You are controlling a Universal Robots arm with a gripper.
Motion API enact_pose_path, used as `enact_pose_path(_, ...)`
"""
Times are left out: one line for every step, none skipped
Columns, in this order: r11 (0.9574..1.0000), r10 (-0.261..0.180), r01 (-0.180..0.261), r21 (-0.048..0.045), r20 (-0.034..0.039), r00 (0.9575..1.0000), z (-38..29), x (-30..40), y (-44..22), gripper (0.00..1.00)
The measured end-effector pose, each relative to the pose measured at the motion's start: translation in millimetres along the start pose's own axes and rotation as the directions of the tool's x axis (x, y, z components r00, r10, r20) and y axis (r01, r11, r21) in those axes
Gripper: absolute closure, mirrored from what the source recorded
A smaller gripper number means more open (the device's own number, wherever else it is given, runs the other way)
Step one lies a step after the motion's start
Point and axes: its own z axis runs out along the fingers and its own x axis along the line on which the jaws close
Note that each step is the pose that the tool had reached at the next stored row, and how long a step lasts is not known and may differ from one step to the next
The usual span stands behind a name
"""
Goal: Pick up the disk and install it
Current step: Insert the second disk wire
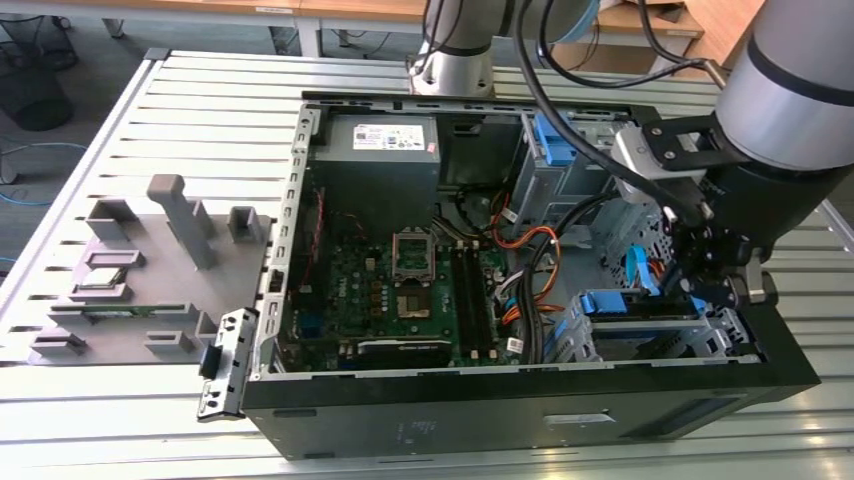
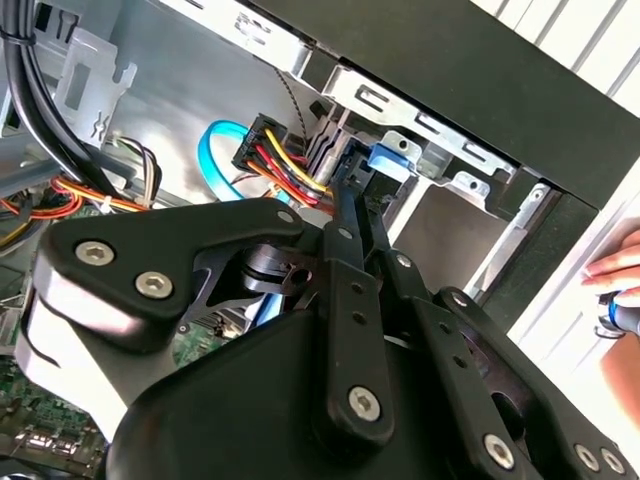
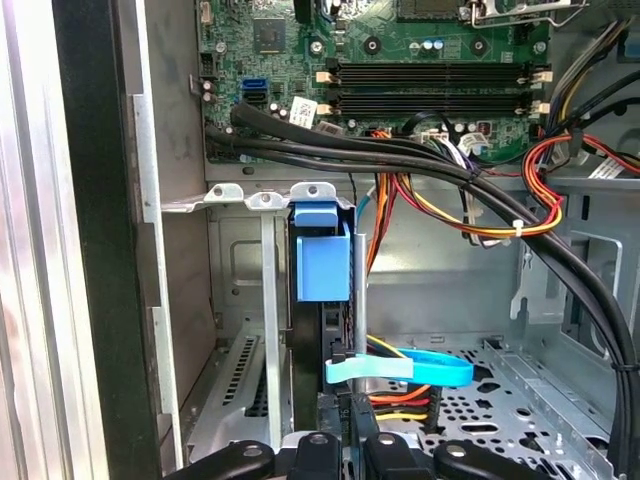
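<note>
- The claw hangs inside the computer case, by its drive cage.
- The disk sits in that cage.
- The claw is pinching, not spread.

The computer case has matt black painted outer panels, while its inner walls and drive cage are bare sheet metal — dull grey, smooth, punched with holes. The disk shows a bright blue plastic carrier with a soft sheen. The motherboard is glossy green circuit board. The cables wear smooth plastic sheaths in black, red, yellow and orange; one flat ribbon is glossy light blue. The gripper is matt black metal with shiny steel screws. The surface is ribbed aluminium — pale and satin. The fixture block looks like matt grey plastic.
</note>
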Motion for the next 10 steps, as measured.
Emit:
enact_pose_path(1.0, 0.001, -0.001, -0.0001, 0.0046, 1.0, 0.0, 0.4, 0.0, 0.84)
enact_pose_path(1.0, 0.002, -0.002, -0.0002, 0.0098, 1.0, 0.0, 0.7, 0.0, 0.84)
enact_pose_path(1.0, 0.003, -0.003, -0.0003, 0.0146, 0.9999, 0.1, 1.0, 0.0, 0.84)
enact_pose_path(1.0, 0.003, -0.003, -0.0003, 0.0166, 0.9999, 0.0, 1.4, 0.0, 0.84)
enact_pose_path(1.0, 0.003, -0.003, -0.0003, 0.0176, 0.9998, 0.0, 2.0, 0.0, 0.84)
enact_pose_path(1.0, 0.003, -0.003, -0.0004, 0.0183, 0.9998, 0.0, 2.6, 0.0, 0.84)
enact_pose_path(1.0, 0.004, -0.004, -0.0004, 0.0194, 0.9998, 0.0, 3.2, 0.0, 0.84)
enact_pose_path(1.0, 0.004, -0.004, -0.0004, 0.0213, 0.9998, -0.1, 3.9, -0.1, 0.84)
enact_pose_path(1.0, 0.005, -0.005, -0.0005, 0.0242, 0.9997, -0.1, 4.5, -0.1, 0.84)
enact_pose_path(1.0, 0.005, -0.005, -0.0005, 0.0269, 0.9996, 0.0, 5.1, -0.1, 0.84)
